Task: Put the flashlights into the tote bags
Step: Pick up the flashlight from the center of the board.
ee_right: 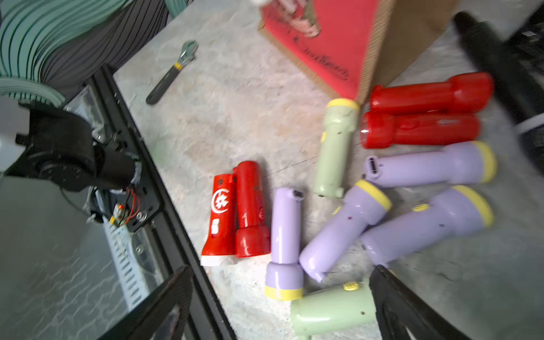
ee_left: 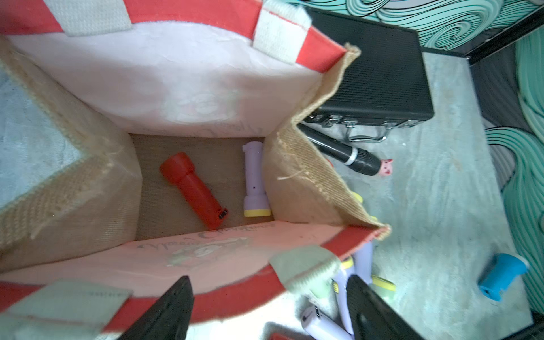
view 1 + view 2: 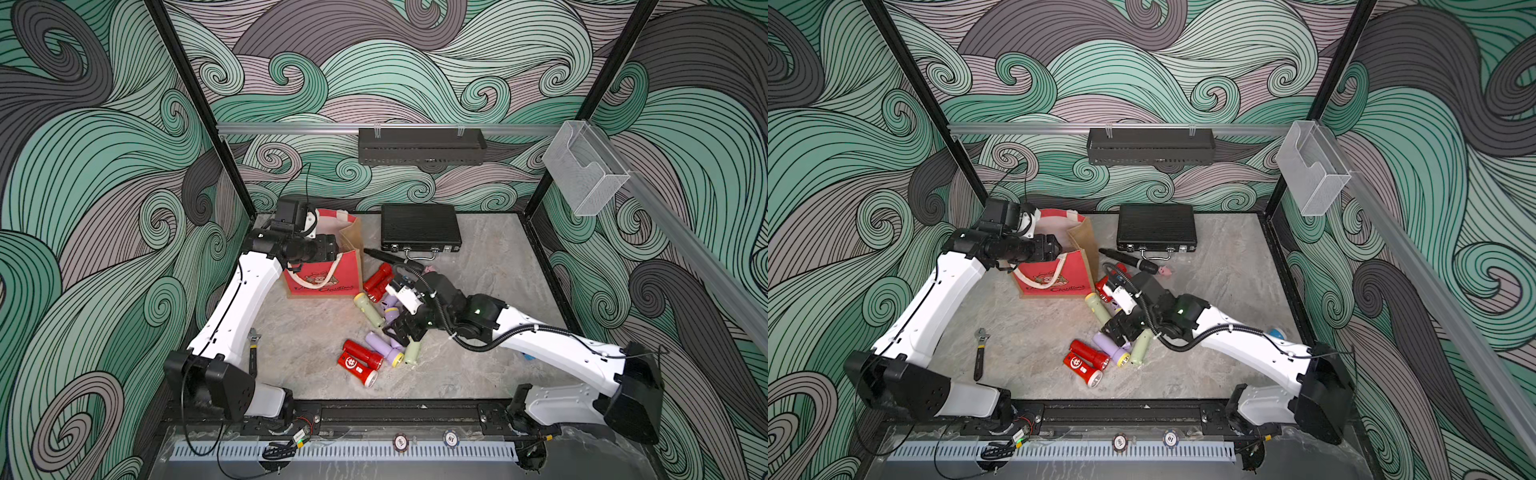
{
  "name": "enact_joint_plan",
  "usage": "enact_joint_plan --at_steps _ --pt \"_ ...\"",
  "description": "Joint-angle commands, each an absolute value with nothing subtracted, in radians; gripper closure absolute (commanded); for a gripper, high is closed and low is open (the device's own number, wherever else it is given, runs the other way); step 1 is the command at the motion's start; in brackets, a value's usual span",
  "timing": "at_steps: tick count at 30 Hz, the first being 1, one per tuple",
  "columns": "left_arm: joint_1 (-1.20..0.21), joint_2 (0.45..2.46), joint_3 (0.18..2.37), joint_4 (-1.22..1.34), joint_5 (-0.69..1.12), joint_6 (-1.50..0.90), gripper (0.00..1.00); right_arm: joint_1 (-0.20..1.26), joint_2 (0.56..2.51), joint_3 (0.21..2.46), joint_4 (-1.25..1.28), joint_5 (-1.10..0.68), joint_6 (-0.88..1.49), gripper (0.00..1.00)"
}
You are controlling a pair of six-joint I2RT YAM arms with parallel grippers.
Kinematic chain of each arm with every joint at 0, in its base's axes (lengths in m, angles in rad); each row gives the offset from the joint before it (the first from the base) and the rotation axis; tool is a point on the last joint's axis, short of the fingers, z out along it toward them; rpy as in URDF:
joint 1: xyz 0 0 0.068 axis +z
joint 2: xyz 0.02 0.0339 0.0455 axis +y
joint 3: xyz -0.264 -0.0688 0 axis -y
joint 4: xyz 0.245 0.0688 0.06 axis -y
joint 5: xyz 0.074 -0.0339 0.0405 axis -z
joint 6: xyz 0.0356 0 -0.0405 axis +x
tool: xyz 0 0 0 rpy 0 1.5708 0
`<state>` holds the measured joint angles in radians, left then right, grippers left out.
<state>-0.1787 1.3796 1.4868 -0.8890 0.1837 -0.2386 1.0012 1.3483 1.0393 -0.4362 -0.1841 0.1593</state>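
Observation:
The tote bag stands upright at the back left, red-fronted with brown sides. My left gripper hangs open and empty over its front rim. On its floor lie a red flashlight and a lilac flashlight. Several red, lilac and pale green flashlights lie scattered on the table to the right of the bag. My right gripper is open well above them. A blue flashlight lies apart by the right wall.
A flat black case lies behind the pile, with a black stick and a tiny pink pig in front of it. A wrench lies at the front left. A black shelf hangs on the back wall.

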Motion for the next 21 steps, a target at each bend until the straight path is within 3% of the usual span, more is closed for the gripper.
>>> enact_joint_plan --at_steps 1,6,15,21 --pt "-0.148 1.338 1.495 -0.821 0.301 -0.285 0.11 1.075 1.401 1.091 -0.471 -0.202 0.190 0.08" --pt "-0.104 1.312 1.485 -0.789 0.344 -0.308 0.01 1.193 1.585 1.244 -0.586 -0.167 0.204 0.09" --pt "-0.074 1.285 1.494 -0.747 0.347 -0.314 0.01 1.313 1.957 1.618 -0.907 -0.010 0.068 0.10" --pt "-0.071 1.241 1.484 -0.758 0.315 -0.299 0.01 1.321 2.009 1.633 -0.917 0.020 0.069 0.10"
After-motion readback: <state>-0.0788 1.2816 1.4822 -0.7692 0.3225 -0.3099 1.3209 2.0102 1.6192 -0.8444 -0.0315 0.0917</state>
